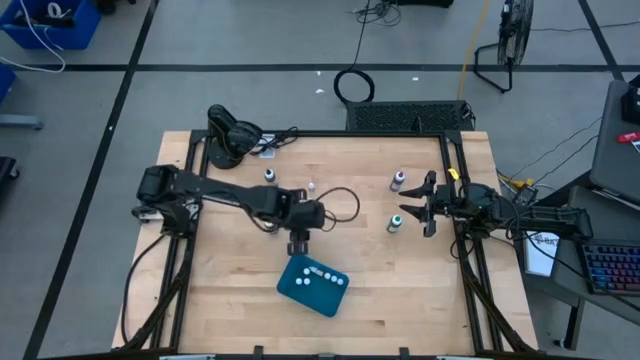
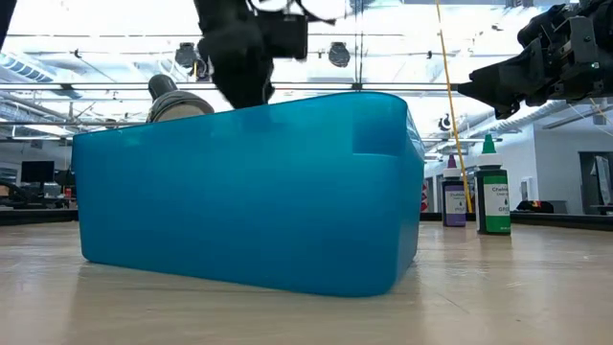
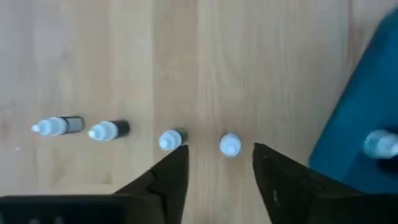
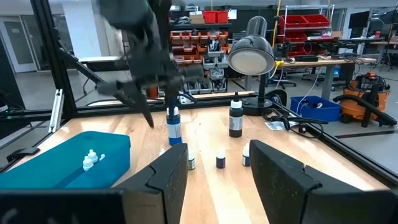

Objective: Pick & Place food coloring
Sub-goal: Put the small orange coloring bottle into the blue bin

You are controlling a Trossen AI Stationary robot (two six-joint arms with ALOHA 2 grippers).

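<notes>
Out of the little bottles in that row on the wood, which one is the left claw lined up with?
The last one in the row, nearest the blue tray: that bottle sits between the left gripper fingers, while the others lie off to one side.

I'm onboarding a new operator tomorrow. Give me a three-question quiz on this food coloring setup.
1. True or false: the teal tray already holds small dropper bottles.
2. Which gripper hovers nearest the tray: A) left gripper B) right gripper?
3. Fill in: the bottle closest to the right gripper has a ____ cap.

Key: 1 true; 2 A; 3 green. The high view shows white-topped bottles in the tray, and the left wrist view shows that arm's fingers apart, above loose bottles on the table.
</notes>
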